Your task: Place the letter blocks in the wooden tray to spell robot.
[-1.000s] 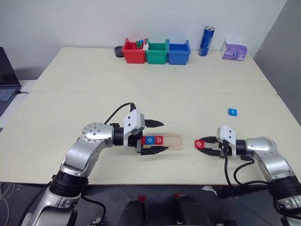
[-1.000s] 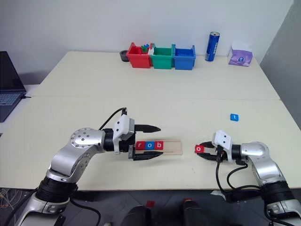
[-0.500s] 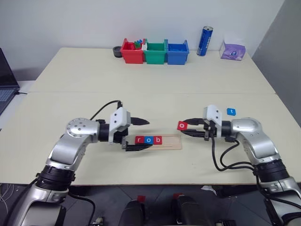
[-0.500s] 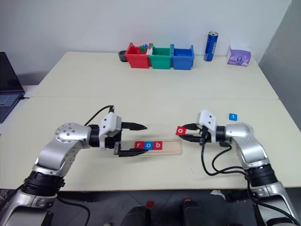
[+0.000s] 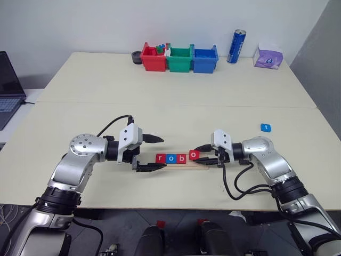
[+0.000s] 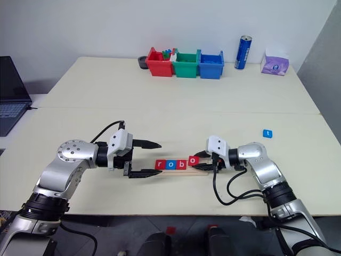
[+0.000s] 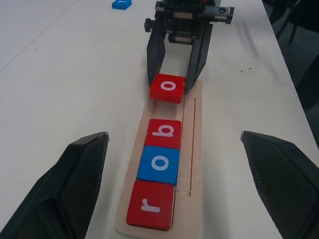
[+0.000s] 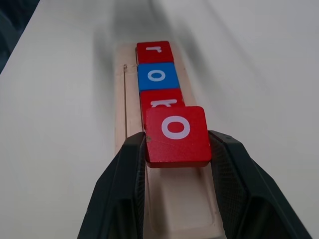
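The wooden tray point(image 5: 209, 162) lies near the table's front edge. In it sit a red r block point(image 5: 161, 158), a blue o block point(image 5: 171, 158) and a red b block point(image 5: 181, 158) in a row. My right gripper point(image 5: 198, 155) is shut on a red o block point(image 8: 175, 135) and holds it just over the tray, right next to the b. My left gripper point(image 5: 163, 153) is open at the tray's left end, its fingers on either side of the r without touching it. A blue t block point(image 5: 265, 127) lies on the table further back on the right.
Red point(image 5: 151, 57), green point(image 5: 179, 57) and blue point(image 5: 205, 57) bins stand at the far edge. A blue can point(image 5: 234, 46) and a tissue pack point(image 5: 268, 56) stand to their right. A laptop point(image 5: 8, 85) is at the far left.
My right gripper carried the red o block leftward from the table right of the tray to over the tray beside the b. My left gripper drew back left to the tray's end.
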Motion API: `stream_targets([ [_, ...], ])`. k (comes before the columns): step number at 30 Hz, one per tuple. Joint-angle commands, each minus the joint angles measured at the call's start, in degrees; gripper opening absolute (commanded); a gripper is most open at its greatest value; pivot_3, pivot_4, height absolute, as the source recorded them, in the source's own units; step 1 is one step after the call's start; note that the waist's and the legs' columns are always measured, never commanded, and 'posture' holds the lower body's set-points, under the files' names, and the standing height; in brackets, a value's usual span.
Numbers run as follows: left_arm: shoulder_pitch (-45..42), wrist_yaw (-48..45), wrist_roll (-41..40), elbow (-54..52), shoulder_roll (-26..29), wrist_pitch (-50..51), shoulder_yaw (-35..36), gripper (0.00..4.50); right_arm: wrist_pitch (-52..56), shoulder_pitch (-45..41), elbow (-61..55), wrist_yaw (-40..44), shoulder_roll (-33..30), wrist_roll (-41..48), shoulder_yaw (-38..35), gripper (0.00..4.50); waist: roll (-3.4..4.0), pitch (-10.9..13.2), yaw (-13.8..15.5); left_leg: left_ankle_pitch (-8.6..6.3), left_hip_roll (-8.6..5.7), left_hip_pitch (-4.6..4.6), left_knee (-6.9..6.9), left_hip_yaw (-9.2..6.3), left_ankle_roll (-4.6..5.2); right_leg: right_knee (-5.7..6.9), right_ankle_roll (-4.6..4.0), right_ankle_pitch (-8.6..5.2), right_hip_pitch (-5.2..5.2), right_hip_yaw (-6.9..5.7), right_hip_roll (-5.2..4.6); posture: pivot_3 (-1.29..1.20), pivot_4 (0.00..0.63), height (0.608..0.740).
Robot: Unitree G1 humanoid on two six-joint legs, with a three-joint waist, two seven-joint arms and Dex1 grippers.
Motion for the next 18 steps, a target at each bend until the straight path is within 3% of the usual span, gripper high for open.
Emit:
stream_targets([
  [1, -0.04, 0.32, -0.41, -1.95, 0.24, -0.45, 1.29, 4.50, -1.36, -1.13, -0.42, 0.76, 0.61, -0.13, 0.37, 1.46, 0.00, 0.00, -0.03, 0.00, 0.01, 0.01, 0.00, -0.01, 0.00, 0.00, 0.00, 0.00, 0.00, 0.01, 0.02, 0.00, 0.150, 0.740],
  [18, -0.63, 0.41, -0.54, -3.23, -0.41, 0.71, 0.68, 4.50, -1.45, -2.73, 2.74, 0.96, 2.34, -2.82, 1.76, 1.46, 0.01, 0.01, -0.04, 0.00, 0.01, 0.02, 0.01, 0.01, 0.00, 0.02, -0.01, 0.00, 0.00, 0.01, 0.02, 0.00, 0.150, 0.740],
])
